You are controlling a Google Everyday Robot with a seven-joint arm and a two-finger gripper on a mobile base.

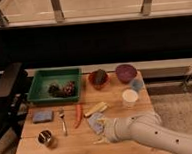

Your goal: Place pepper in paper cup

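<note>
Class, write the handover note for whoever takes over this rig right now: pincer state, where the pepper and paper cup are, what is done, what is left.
Pincer: open, holding nothing, low over the front of the table, to the picture's right of the pepper and apart from it.
Pepper: lying flat on the table between the fork and the pale yellow piece.
Paper cup: upright near the table's right edge, no pepper in it.
Done: nothing yet; the pepper is not grasped.
Left: grasp the pepper, carry it to the paper cup, and release it inside.
</note>
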